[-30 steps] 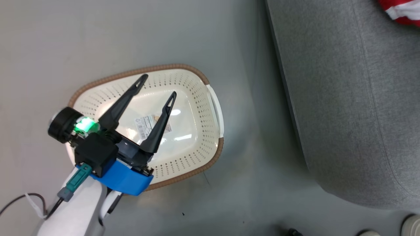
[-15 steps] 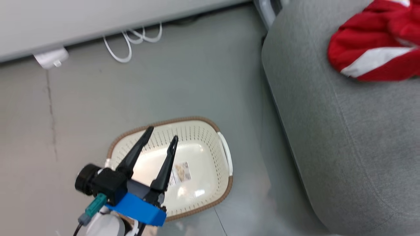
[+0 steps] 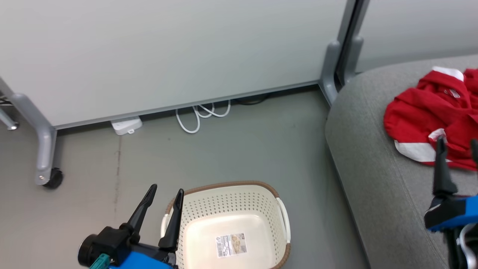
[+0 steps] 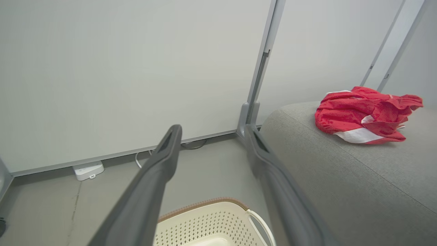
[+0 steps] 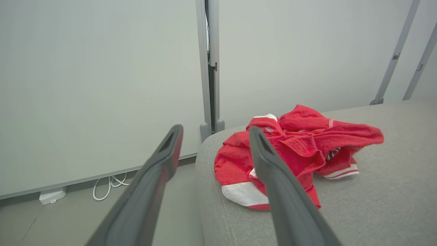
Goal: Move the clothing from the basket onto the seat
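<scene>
1. Nearest, the left gripper (image 3: 166,189), fingers spread and empty, hangs at the rim of the basket (image 3: 231,184), whose bare bottom shows its label (image 3: 231,244).
2. The right gripper (image 3: 457,144), likewise spread, hovers over the seat (image 3: 373,168).
3. Farthest, the clothing (image 3: 422,112) lies crumpled on the seat, so release looks done.

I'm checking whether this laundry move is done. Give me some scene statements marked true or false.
1. The clothing lies on the seat. True.
2. The basket holds another garment. False: inside it there is just a label.
3. The left gripper is shut on the clothing. False: it is open, holding nothing, by the basket.
4. The right gripper is open. True.
5. The basket stands on the floor. True.
</scene>
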### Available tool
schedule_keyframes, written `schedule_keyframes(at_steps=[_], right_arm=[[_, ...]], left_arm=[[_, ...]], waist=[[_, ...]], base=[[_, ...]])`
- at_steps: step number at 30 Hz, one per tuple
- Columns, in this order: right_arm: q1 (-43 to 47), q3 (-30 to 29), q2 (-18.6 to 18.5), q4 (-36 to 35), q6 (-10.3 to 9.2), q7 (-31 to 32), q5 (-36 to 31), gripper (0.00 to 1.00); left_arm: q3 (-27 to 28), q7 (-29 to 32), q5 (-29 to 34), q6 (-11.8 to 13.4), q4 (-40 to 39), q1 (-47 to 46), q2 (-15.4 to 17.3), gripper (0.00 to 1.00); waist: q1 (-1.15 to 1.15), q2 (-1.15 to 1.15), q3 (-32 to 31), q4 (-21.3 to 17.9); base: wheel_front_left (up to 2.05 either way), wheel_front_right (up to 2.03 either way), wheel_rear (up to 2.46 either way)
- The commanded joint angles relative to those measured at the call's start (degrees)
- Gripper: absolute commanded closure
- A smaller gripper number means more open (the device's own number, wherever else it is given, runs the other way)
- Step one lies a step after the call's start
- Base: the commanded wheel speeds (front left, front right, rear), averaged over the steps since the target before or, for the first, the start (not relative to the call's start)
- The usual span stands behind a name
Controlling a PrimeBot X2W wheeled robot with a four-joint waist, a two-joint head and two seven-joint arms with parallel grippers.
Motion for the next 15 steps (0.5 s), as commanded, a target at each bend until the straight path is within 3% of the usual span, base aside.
schedule_keyframes(at_steps=[1, 6, 15], right_arm=[[2.26, 0.42, 0.86, -1.47, -0.02, -0.19, -0.09, 0.0], [7.42, 3.29, 3.54, -5.12, -0.02, -1.73, -1.67, 0.0], [13.8, 6.95, 4.08, -4.66, -0.02, -3.45, 0.46, 0.0]], left_arm=[[0.66, -0.16, 0.45, -0.23, 0.22, 1.19, 0.02, 0.0], [3.19, -0.17, 0.58, -0.26, 0.92, 3.46, -0.7, 0.0], [6.38, -0.17, 0.78, -0.32, 2.13, 4.84, -1.15, 0.0]], waist=[[0.01, 0.0, -2.35, 2.42], [0.01, 0.0, -4.63, 5.17], [0.01, 0.0, -6.62, 9.16]], base=[[0.0, 0.0, 0.0], [0.0, 0.0, 0.0], [0.0, 0.0, 0.0]])
